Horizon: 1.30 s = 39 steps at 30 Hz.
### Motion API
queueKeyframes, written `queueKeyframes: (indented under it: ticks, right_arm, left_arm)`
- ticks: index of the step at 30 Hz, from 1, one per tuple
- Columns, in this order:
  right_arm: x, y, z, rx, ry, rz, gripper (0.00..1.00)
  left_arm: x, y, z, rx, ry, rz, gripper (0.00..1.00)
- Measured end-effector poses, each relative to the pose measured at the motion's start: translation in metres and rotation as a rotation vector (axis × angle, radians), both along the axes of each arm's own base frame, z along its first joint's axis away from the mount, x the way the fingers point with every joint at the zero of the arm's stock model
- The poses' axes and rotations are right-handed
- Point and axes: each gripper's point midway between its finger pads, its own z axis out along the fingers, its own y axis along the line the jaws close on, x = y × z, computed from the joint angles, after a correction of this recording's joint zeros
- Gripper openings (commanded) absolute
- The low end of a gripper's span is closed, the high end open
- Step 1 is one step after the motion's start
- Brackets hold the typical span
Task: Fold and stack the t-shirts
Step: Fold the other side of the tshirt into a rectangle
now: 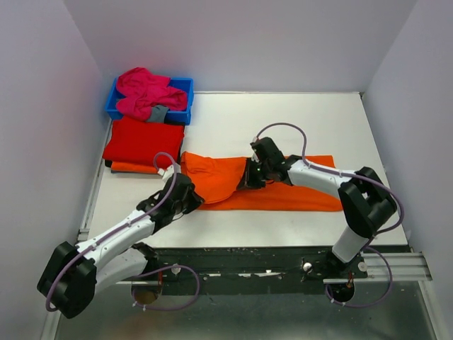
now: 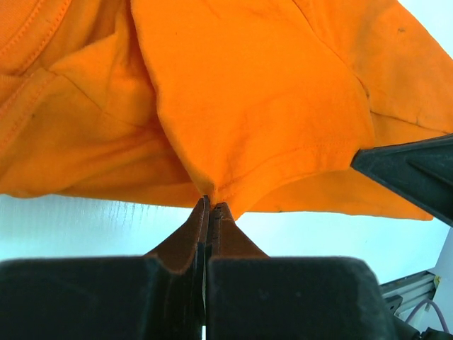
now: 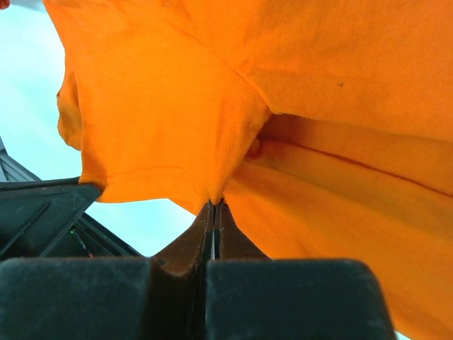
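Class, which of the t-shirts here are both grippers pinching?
The bright orange cloth t-shirt spread mid-table; left gripper and right gripper pinch it. Folded red t-shirt and binned magenta-pink t-shirt lie untouched.

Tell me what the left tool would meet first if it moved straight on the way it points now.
The orange t-shirt. The left tool is shut on its edge, and the same cloth fills the line ahead. I cannot tell what lies behind the cloth.
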Motion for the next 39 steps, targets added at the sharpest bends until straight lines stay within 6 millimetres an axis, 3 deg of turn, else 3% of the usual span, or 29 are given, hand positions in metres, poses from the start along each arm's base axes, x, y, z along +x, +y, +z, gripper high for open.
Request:
queueKeyframes:
  ticks: [16, 22, 23, 24, 26, 28, 29, 31, 34, 37, 39]
  right_arm:
    - [-0.007, -0.004, -0.011, 0.008, 0.028, 0.106, 0.09]
    - [-0.007, -0.005, -0.014, 0.0, 0.022, 0.117, 0.1]
    - [-0.006, -0.006, -0.014, -0.002, 0.02, 0.116, 0.11]
    - [-0.006, -0.006, -0.014, -0.006, 0.018, 0.117, 0.13]
    - [-0.007, -0.007, -0.015, -0.013, 0.018, 0.118, 0.25]
    - [-0.007, -0.009, -0.017, -0.022, 0.017, 0.12, 0.3]
    - [-0.007, -0.01, -0.018, -0.026, 0.014, 0.123, 0.33]
    - [-0.009, -0.013, -0.019, -0.039, 0.011, 0.124, 0.34]
    - [-0.011, -0.02, -0.017, -0.062, 0.006, 0.12, 0.34]
    - [-0.01, -0.022, -0.005, -0.063, -0.026, 0.117, 0.32]
    - [-0.007, -0.022, 0.005, -0.057, -0.048, 0.115, 0.25]
  left_arm:
    - [-0.022, -0.012, -0.002, -0.009, 0.021, 0.084, 0.0]
    - [-0.031, -0.008, -0.023, -0.014, 0.052, 0.13, 0.01]
    - [-0.033, -0.007, -0.028, -0.01, 0.06, 0.136, 0.05]
    - [-0.034, -0.006, -0.031, -0.007, 0.066, 0.142, 0.16]
    - [-0.035, -0.006, -0.035, 0.0, 0.073, 0.152, 0.3]
    - [-0.033, -0.005, -0.035, 0.0, 0.069, 0.163, 0.46]
    - [-0.033, -0.004, -0.034, 0.006, 0.067, 0.169, 0.49]
    - [-0.031, 0.0, -0.027, 0.022, 0.056, 0.181, 0.58]
    - [-0.025, 0.004, -0.006, 0.03, 0.013, 0.195, 0.59]
    - [-0.016, 0.008, 0.032, 0.011, -0.076, 0.214, 0.57]
    - [-0.009, 0.013, 0.054, 0.005, -0.134, 0.229, 0.48]
